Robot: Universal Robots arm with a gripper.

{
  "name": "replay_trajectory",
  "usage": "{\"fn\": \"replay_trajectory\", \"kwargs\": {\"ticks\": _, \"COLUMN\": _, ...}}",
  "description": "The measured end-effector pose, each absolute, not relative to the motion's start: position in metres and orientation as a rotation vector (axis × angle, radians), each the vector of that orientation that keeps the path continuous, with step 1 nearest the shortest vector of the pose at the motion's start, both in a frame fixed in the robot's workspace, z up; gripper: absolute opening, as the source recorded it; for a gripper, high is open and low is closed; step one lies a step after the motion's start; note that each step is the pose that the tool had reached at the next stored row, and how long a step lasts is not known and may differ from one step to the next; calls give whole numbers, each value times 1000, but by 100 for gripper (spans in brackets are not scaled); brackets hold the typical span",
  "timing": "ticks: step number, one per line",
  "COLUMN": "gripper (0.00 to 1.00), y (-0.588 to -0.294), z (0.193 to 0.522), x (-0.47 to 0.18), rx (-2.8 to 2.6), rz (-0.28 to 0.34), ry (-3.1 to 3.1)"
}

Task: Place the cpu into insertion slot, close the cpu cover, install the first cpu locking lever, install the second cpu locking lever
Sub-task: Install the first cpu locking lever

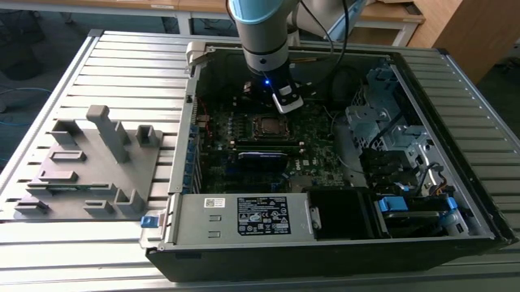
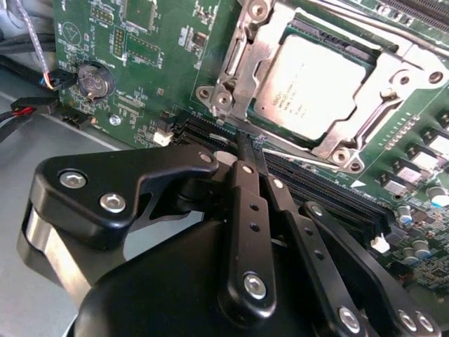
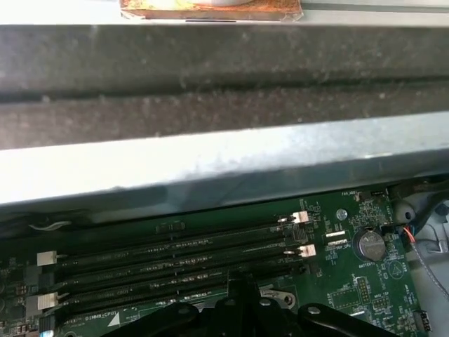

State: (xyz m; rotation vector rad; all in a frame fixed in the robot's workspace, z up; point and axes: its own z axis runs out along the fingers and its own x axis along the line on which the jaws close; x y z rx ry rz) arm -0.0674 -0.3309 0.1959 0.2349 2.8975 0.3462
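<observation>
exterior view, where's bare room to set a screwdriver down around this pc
Free: the slatted table beyond the grey fixture, and the strip on its near side beside the case. Crowded: inside the case, where the gripper hangs near the cpu, with drive bays on the exterior view's right.

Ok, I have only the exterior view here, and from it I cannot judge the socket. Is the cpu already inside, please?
Observer: Yes. In the second wrist view the cpu lies flat, and the cpu cover is closed down around its edges.
Operator: Thank you. And where exactly is the hand?
Observer: In the same view the hand is down at the edge of the cpu cover that faces the long black memory slots, right beside a thin metal rod.
</observation>
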Motion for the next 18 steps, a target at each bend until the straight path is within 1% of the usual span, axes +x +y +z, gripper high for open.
{"fn": "replay_trajectory", "kwargs": {"ticks": 3, "gripper": 10, "y": -331, "z": 196, "x": -67, "rx": 238, "rz": 371, "ry": 2896}}
{"fn": "replay_trajectory", "kwargs": {"ticks": 5, "gripper": 10, "y": -332, "z": 196, "x": -67, "rx": 240, "rz": 397, "ry": 2893}}
{"fn": "replay_trajectory", "kwargs": {"ticks": 18, "gripper": 10, "y": -337, "z": 197, "x": -69, "rx": 243, "rz": 406, "ry": 2891}}
